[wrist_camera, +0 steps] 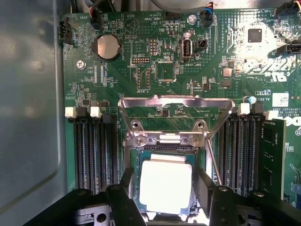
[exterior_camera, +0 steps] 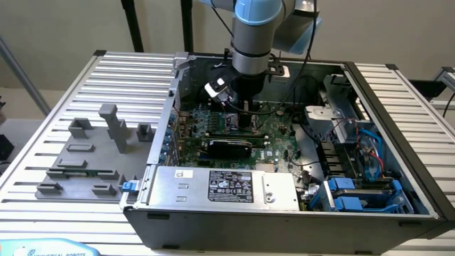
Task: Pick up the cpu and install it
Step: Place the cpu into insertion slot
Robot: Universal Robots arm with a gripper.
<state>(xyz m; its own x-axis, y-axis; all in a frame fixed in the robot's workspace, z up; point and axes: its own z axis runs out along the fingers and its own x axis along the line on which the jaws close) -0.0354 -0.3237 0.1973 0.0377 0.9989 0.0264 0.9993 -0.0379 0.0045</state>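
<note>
The cpu (wrist_camera: 165,186) lies flat in the open socket (wrist_camera: 135,157) on the motherboard (wrist_camera: 141,56), squarely between the gripper (wrist_camera: 165,178) fingers (wrist_camera: 126,181), which stand wide apart, gripping nothing.

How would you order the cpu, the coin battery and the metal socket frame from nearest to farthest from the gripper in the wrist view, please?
1. cpu: directly flanked by the gripper.
2. metal socket frame: swung open just beyond the cpu.
3. coin battery: well past the frame, off to one side.
</note>
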